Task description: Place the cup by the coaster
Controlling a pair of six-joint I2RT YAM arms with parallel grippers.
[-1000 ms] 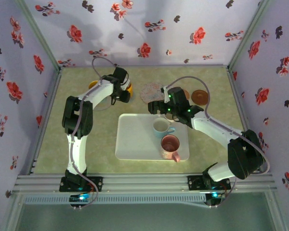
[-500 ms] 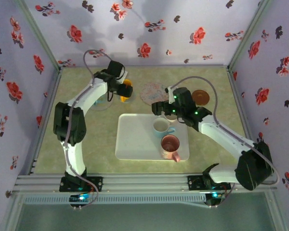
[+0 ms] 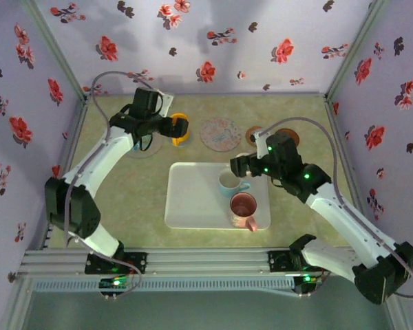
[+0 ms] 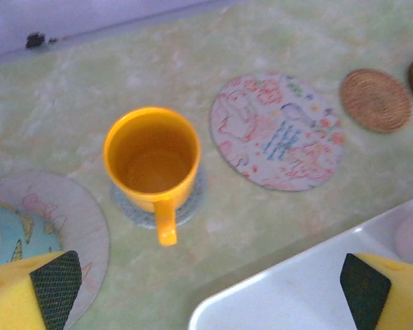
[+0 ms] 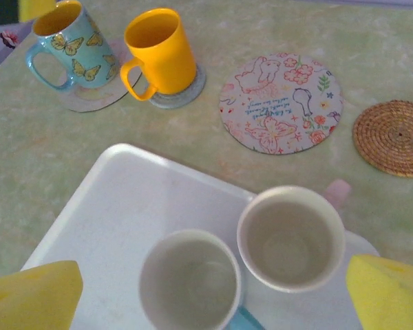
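- The yellow cup [image 4: 151,155] is seen upright on a small grey coaster [image 4: 191,201], with its handle turned to 6 o'clock in the left wrist view. Nothing is touching it.
- The left jaws are spread wide and hold nothing. One finger pad [image 4: 55,289] is seen at 7 o'clock of the cup and the other at 4 o'clock, both apart from it.
- In the top view the cup is found on the desk [image 3: 144,192] at 11 o'clock of the white tray [image 3: 193,206]. A flowered mat [image 3: 220,132] lies just beside it at 3 o'clock.
- The right jaws are also held wide and empty over the far end of the tray. A pale cup [image 3: 228,182] and a pink cup [image 3: 244,206] stand there.
- The placing of the yellow cup is judged done, and the step in hand is taken to be the clearing of the left arm.
- A straight lift away is called for next, so that the handle at 6 o'clock is not caught.
- If more cups are meant, the right jaws would have to be lowered around one rim on the tray. The neighbouring cup must not be nudged.
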